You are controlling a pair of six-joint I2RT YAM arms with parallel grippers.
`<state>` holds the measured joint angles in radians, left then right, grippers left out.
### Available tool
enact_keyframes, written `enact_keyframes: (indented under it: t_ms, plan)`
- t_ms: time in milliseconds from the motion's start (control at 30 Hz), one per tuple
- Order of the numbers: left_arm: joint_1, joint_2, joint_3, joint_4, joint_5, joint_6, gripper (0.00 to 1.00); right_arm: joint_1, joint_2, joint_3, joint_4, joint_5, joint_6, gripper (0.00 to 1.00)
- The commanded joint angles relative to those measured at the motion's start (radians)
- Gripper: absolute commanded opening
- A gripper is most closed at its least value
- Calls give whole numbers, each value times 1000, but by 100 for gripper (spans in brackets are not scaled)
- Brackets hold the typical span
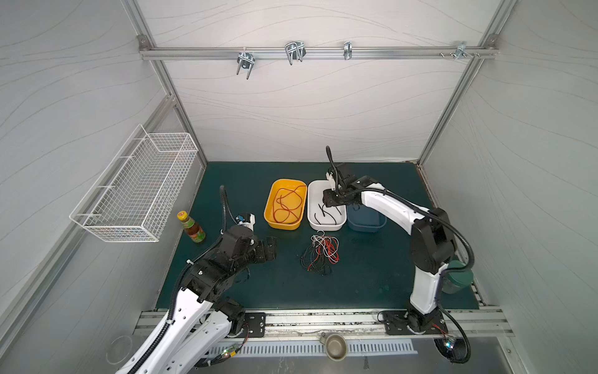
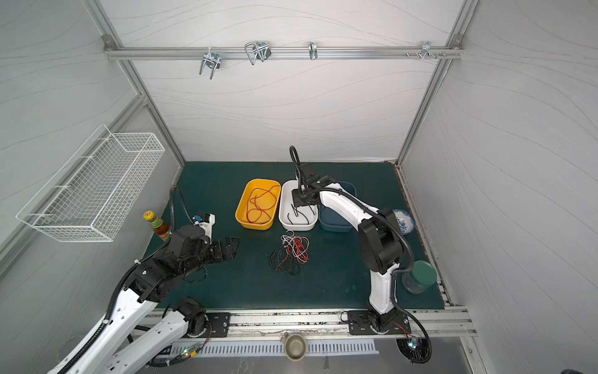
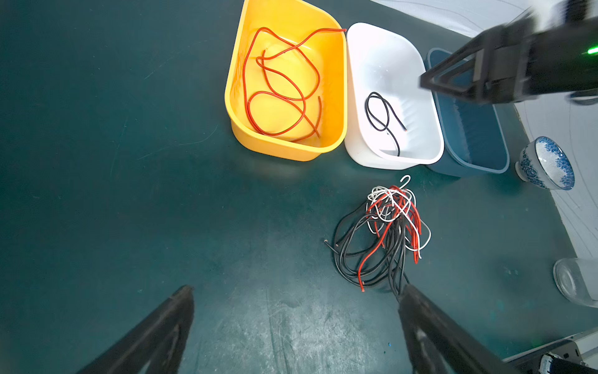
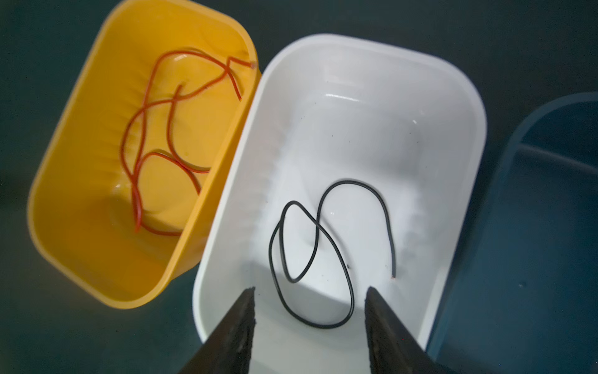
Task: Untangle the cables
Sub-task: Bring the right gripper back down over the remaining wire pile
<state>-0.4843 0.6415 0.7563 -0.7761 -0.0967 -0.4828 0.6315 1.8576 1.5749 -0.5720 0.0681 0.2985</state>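
- Tangle of thin red, black and white cables (image 1: 321, 254) heaped on the dark green surface (image 1: 242, 285), just before the bins.
- Right wrist view only: right end effector (image 4: 310, 289) parted, empty, above a looped black cable (image 4: 352, 182) in the glossy white bin (image 4: 372, 113).
- Left wrist view: left end effector (image 3: 297, 286) spread wide, empty; red cable (image 3: 302, 97) coiled in the yellow bin (image 3: 343, 97).

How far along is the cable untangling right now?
Done: red cable lies in the yellow bin, a black cable in the white bin. In hand: nothing; the right gripper hangs open over the white bin, the left gripper open beside the tangle. Left: that tangle of black, red and white cables on the mat.
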Motion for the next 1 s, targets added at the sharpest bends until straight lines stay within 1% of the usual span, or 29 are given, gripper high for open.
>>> enact_keyframes:
  t_ms: [0, 100, 300, 467, 567, 667, 867, 967]
  plan:
    - [4, -4, 3, 47, -5, 1, 100, 27, -107, -55, -53, -1, 34, 58]
    - [4, -3, 4, 48, -6, 1, 100, 74, -197, -132, -49, -13, 58, 58]
    - [4, 5, 4, 48, -2, 1, 100, 245, -391, -328, 26, -7, 135, 58]
    - [4, 8, 4, 48, -3, 1, 100, 384, -471, -467, 100, 16, 238, 56]
    - [3, 10, 5, 47, -4, 2, 100, 451, -474, -528, 152, 38, 290, 53]
    - [4, 15, 5, 47, -2, 1, 100, 506, -439, -554, 181, 68, 324, 48]
    - [4, 17, 4, 45, -2, 1, 100, 563, -333, -546, 199, 96, 353, 40]
    - [3, 15, 5, 46, -3, 0, 100, 571, -293, -531, 182, 123, 358, 33]
